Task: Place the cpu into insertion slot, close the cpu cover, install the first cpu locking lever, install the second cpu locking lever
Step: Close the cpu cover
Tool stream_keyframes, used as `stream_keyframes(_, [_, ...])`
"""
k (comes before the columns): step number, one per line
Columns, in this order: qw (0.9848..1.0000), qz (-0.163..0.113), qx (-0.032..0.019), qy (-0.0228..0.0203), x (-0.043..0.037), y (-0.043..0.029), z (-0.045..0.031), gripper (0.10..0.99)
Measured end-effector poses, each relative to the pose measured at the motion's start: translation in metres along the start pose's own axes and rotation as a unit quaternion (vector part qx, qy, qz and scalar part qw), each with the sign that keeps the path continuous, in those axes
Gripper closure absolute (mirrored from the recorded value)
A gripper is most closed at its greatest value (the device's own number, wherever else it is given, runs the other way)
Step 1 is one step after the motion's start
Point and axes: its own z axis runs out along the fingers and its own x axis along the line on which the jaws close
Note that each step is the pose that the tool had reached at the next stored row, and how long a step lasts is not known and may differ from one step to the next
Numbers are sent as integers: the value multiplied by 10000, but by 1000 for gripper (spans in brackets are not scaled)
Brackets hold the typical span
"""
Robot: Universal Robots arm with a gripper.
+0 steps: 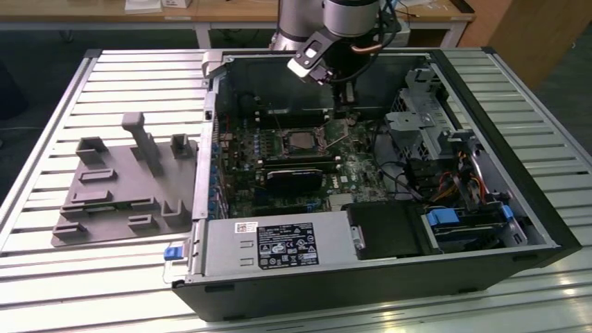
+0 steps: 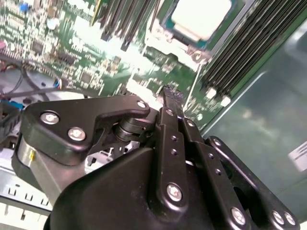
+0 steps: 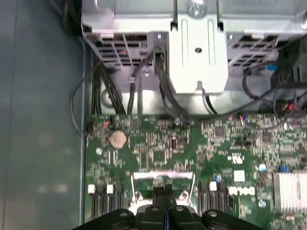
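The pincer [image 2: 171, 92], fingers together, hangs near the cpu [image 2: 201, 17] — partly cut off in the second wrist view.

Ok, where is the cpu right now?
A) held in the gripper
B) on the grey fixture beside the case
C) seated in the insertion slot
C: the cpu lies silver top up inside the insertion slot on the board, apart from the gripper.

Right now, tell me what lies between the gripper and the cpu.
In the second wrist view, between the gripper and the cpu lie a strip of green circuit board, a thin metal rod and the silver frame edge.
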Motion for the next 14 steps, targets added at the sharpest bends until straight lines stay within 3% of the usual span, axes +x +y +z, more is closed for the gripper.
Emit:
stream_keyframes(6, [10000,0,5,0,6,198,20,984])
stream_keyframes(14, [10000,0,27,-1,10,338,93,984])
